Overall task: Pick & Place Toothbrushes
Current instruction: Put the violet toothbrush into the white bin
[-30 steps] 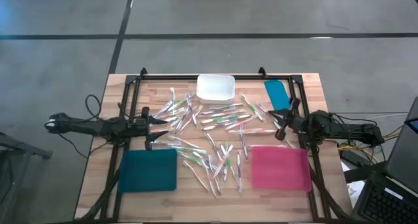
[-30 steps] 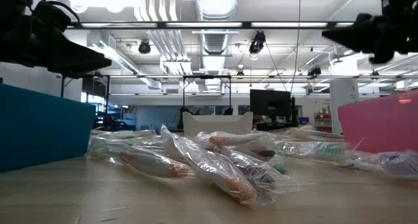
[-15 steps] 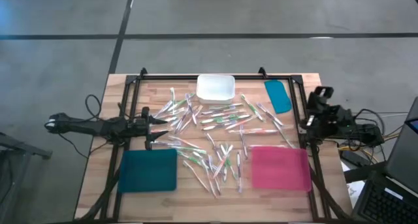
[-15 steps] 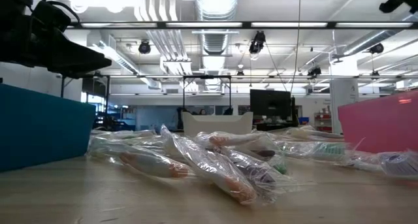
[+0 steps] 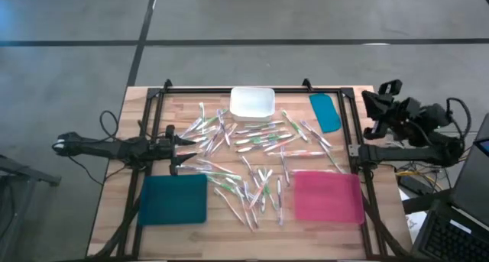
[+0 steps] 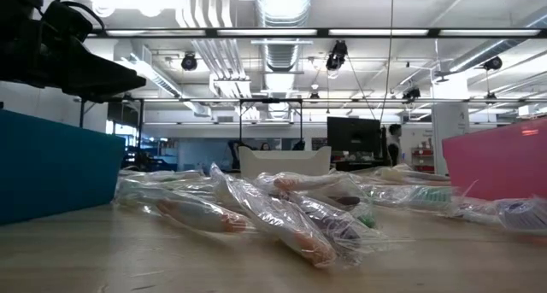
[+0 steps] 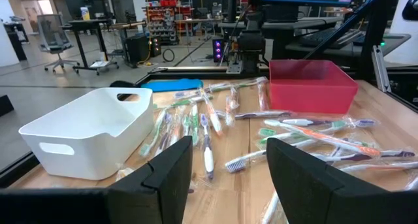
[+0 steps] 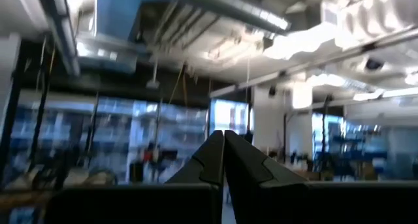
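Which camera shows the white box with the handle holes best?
The left wrist view: the white bin stands at the left side, showing its handle slots and open inside. The high view shows its rim and open inside from above. The low view shows its far-off front wall behind toothbrushes. The right wrist view misses it.

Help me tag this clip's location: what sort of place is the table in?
Probably a robotics lab or workshop: exposed ceiling ducts overhead, workbenches with a monitor behind the table, an office chair on an open concrete floor.

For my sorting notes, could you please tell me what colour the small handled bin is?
White; the bin shows best in the left wrist view.
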You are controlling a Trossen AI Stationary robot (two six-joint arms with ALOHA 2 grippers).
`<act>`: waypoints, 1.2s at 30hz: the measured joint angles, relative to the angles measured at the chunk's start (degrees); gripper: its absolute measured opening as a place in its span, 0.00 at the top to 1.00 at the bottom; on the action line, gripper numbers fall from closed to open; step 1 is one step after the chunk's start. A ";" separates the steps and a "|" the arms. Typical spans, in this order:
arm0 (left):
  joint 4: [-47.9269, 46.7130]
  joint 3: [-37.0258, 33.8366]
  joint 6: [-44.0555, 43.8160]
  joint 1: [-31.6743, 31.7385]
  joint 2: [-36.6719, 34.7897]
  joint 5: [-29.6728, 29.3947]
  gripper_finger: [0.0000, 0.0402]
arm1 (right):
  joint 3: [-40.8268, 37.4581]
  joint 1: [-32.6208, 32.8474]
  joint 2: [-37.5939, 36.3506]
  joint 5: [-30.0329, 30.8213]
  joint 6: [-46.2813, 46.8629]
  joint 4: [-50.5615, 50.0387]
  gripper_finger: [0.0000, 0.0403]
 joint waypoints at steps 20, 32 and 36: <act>0.00 0.00 0.00 0.00 0.00 0.00 0.50 | 35.56 -0.74 37.00 14.18 7.81 -49.88 0.98; 0.00 0.00 0.00 0.00 0.00 0.00 0.50 | 39.74 -15.18 51.07 9.69 17.18 -66.85 0.96; 0.01 0.00 0.00 0.00 0.00 -0.02 0.50 | 38.30 -21.75 53.51 1.43 17.20 -68.36 0.90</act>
